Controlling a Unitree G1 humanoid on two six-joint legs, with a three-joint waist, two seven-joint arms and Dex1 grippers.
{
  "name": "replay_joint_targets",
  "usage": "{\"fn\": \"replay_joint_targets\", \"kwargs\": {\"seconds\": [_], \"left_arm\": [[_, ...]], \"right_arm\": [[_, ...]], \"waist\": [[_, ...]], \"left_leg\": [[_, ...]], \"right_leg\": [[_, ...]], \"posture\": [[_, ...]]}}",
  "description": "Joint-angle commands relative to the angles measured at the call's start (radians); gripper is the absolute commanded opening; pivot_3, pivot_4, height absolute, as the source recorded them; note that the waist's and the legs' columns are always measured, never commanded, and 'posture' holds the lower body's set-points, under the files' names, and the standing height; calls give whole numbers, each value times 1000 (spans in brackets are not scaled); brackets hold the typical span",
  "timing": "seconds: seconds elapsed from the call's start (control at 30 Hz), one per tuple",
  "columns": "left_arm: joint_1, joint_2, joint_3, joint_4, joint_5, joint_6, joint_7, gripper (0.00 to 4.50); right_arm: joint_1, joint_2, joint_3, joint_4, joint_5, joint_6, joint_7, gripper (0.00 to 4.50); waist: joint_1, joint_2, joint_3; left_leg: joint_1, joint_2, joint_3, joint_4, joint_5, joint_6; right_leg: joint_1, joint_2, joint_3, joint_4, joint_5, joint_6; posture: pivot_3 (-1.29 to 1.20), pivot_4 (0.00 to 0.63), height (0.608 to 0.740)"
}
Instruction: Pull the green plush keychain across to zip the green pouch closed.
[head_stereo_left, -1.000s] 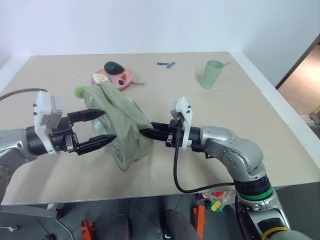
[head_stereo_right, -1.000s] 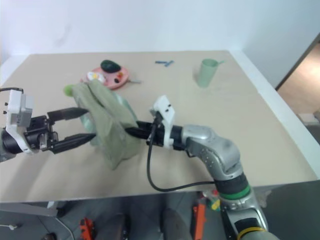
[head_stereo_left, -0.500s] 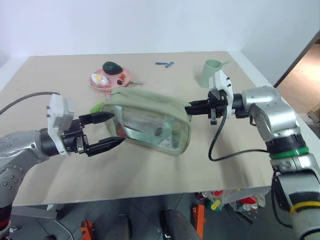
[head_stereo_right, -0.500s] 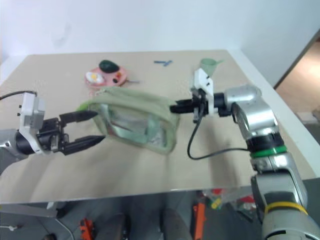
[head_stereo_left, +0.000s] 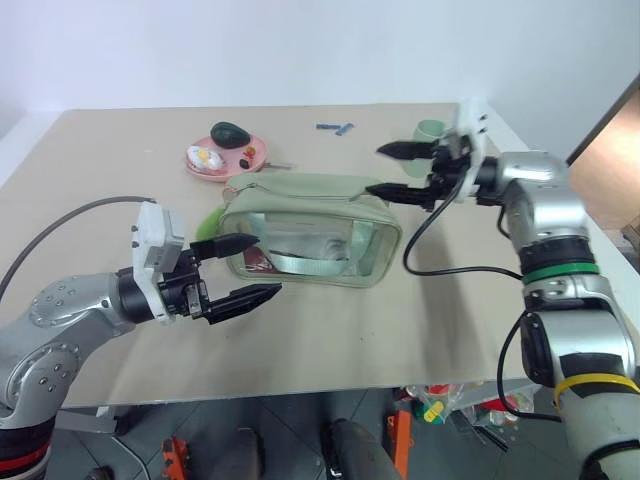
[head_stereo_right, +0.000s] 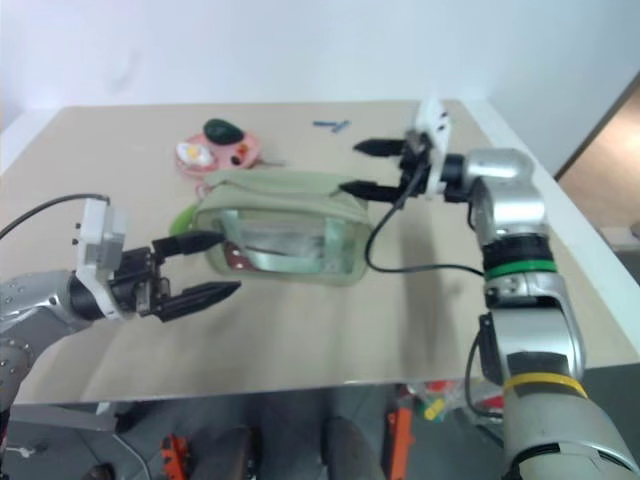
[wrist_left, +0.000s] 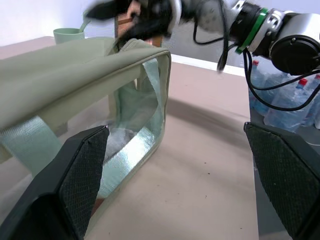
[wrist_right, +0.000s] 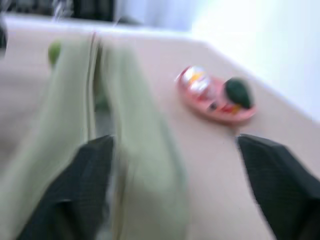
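So the green pouch (head_stereo_left: 305, 230) now lies flat on the worktop (head_stereo_left: 450, 310), dropped by the right gripper (head_stereo_left: 397, 170), whose fingers are spread and empty just past its far end. Left gripper (head_stereo_left: 248, 268) gapes empty at the near end. The green plush keychain (head_stereo_left: 205, 222), mostly hidden behind it, needs grabbing next.

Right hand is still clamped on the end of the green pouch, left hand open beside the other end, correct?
Not quite. The right hand is open and clear of the green pouch, hovering above its end, as the left eye view shows. The left hand is indeed open beside the other end.
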Motion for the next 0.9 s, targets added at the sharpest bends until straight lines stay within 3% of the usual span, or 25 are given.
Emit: {"fn": "replay_joint_targets", "kwargs": {"seconds": [0.03,0.3,0.57,0.6,0.67,0.73,0.9], "left_arm": [[-12,-5,-4,-16,0,-13,3,4500],[-59,-10,-51,28,35,-21,-31,4500],[-85,-36,-76,59,86,-47,-43,4500],[-87,-38,-79,61,91,-49,-43,4500],[-91,-43,-86,63,100,-54,-42,4500],[-94,-49,-89,64,112,-56,-37,4500],[-96,-58,-86,69,136,-56,-24,4500]], "right_arm": [[108,-36,-111,-252,98,152,-106,4487],[461,-30,-161,-777,221,396,-315,4487],[520,19,-89,-809,164,383,-426,4487],[520,18,-84,-797,156,374,-426,3967],[521,19,-77,-774,140,354,-425,3542],[519,21,-73,-759,132,339,-421,2642],[513,30,-52,-729,122,310,-409,965]], "waist": [[2,0,0],[-7,0,0],[-9,0,0],[-9,0,0],[-9,0,0],[-9,0,0],[-9,0,0]], "left_leg": [[0,0,0,0,0,0],[2,0,1,2,0,0],[6,0,3,5,4,1],[6,0,3,5,4,2],[6,0,3,6,4,2],[6,-1,4,7,4,2],[6,-1,4,6,4,2]], "right_leg": [[0,0,0,0,0,0],[0,1,2,4,0,0],[2,3,6,7,1,-3],[2,3,6,7,1,-3],[2,3,6,7,1,-3],[2,3,7,7,1,-3],[2,3,8,7,3,-1]], "posture": [[0,150,740],[0,150,740],[0,150,740],[0,150,740],[0,150,740],[0,150,740],[0,150,740]]}}
